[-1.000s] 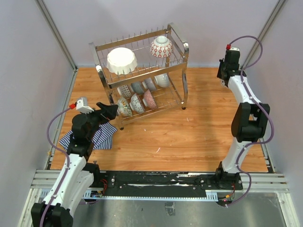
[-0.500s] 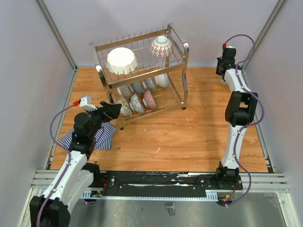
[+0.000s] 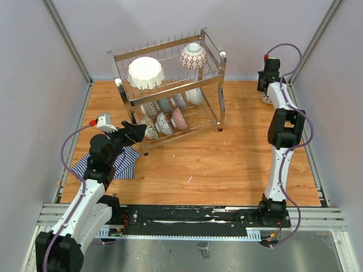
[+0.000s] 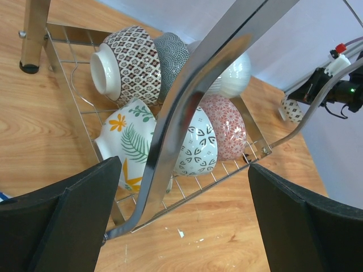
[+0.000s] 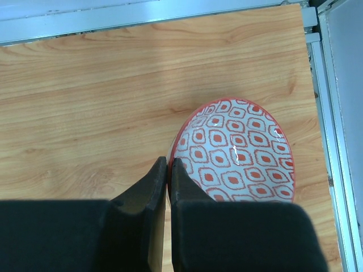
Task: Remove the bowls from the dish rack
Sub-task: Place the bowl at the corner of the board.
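Note:
The dish rack (image 3: 222, 96) stands at the back of the table. A large white bowl (image 3: 146, 72) and a red-lattice bowl (image 3: 193, 56) sit on its top tier. Several smaller bowls lean on the lower tiers, among them a leaf-patterned one (image 4: 127, 139), a pink one (image 4: 227, 124) and a grey-blue one (image 4: 173, 54). My left gripper (image 3: 136, 131) is open at the rack's left end, its fingers either side of the chrome end handle (image 4: 193, 102). My right gripper (image 5: 168, 164) is shut on the rim of a red-patterned bowl (image 5: 238, 147) low at the table's back right.
A blue-white striped cloth (image 3: 119, 161) lies under my left arm. The metal frame edge (image 5: 334, 141) runs just right of the red-patterned bowl, with the back wall rail (image 5: 142, 17) beyond it. Bare wood lies between the rack and my right arm.
My right arm has come down toward the table with the red-patterned bowl. My left gripper has edged closer to the rack's left end.

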Motion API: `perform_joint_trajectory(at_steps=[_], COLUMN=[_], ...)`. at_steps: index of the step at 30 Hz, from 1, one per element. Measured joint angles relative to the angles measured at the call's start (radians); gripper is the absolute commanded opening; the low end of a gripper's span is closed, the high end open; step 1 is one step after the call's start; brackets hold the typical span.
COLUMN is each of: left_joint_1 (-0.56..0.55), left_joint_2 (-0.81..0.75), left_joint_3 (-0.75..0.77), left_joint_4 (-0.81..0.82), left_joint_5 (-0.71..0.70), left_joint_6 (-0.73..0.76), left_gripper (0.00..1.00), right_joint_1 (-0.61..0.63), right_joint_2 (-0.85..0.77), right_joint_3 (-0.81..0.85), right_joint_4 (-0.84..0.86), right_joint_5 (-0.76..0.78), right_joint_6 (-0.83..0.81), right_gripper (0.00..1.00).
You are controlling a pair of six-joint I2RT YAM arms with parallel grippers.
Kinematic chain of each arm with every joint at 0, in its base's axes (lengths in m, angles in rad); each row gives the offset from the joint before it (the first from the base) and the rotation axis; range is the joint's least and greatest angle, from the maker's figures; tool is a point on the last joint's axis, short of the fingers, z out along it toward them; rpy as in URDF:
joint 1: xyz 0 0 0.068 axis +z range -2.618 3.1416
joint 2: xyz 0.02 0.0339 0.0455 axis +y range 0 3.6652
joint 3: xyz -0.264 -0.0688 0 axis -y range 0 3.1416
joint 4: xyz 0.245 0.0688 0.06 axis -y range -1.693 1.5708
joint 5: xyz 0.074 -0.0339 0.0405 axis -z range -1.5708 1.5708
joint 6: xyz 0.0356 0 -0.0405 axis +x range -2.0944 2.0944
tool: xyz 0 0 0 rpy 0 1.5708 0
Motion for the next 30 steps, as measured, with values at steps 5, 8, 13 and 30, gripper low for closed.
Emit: perform_joint_trajectory(at_steps=[5, 8, 13, 30], left_joint_1=[-0.002, -0.002, -0.002, -0.002], left_joint_2=[0.000, 0.000, -0.005, -0.045], left_joint_3=[0.000, 0.000, 0.000, 0.000], left_joint_4=[0.000, 0.000, 0.000, -0.002], left_joint_5=[-0.003, -0.003, -0.006, -0.017], left_joint_6=[0.003, 0.003, 0.004, 0.003], left_gripper=[1.00, 1.00, 1.00, 1.00], right_joint_1=[0.000, 0.000, 0.000, 0.012], right_joint_2=[0.014, 0.024, 0.024, -0.021], right_joint_3=[0.028, 0.044, 0.044, -0.072], right_joint_4=[-0.029, -0.042, -0.045, -0.015], right_joint_5=[0.001, 0.001, 0.001, -0.040], right_joint_6=[-0.001, -0.002, -0.002, 0.023], right_gripper=[0.09, 0.13, 0.25, 0.48])
